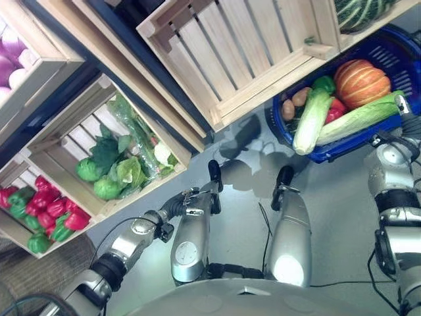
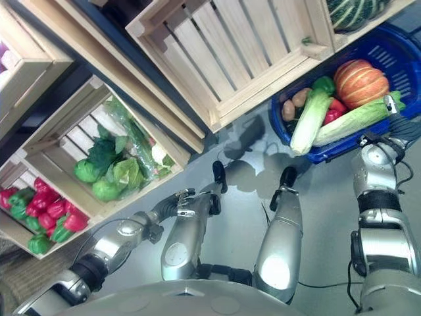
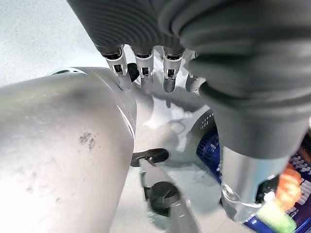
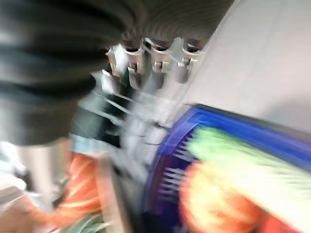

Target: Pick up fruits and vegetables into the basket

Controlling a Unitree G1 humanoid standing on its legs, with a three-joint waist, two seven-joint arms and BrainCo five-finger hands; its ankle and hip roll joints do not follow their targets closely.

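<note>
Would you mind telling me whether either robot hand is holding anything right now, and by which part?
The left robot hand hangs low, holding nothing. The right robot hand is at the blue basket's rim, but it is not gripping the rim.

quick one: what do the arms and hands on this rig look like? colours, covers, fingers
Both arms are silver-grey metal segments with dark joints. The left hand wears a dark ribbed cover over its back and wrist, with a row of silver fingers emerging from it. The right hand has the same dark ribbed cover and silver fingers.
</note>
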